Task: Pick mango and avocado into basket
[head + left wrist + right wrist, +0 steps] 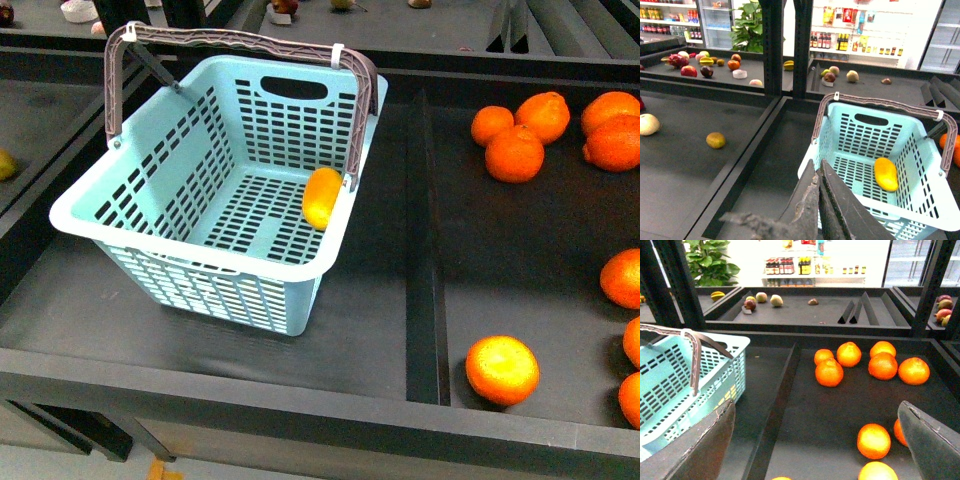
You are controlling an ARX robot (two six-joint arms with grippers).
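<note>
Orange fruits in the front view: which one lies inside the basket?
The mango. It is elongated and rests against the basket wall; the round tangerines all lie on the shelf outside.

mango (322,197): front view, right edge hidden behind basket (150,205) handle; sits inside by right wall.
avocado: can't pick out in any view.
basket: right wrist view, cut by left edge, only one corner + handle seen.
left tool (819,210): tips in view near frame middle; jaws pressed together, nothing seen btwn.
right tool (815,440): only 2 fingers at frame corners, tips in frame; wide apart.
tangerines (515,152): front view, several cut by right edge.
far fruit (690,62): left wrist view, too small/blurred to ID.
shelf bottles (785,265): blurred, labels unreadable.
</note>
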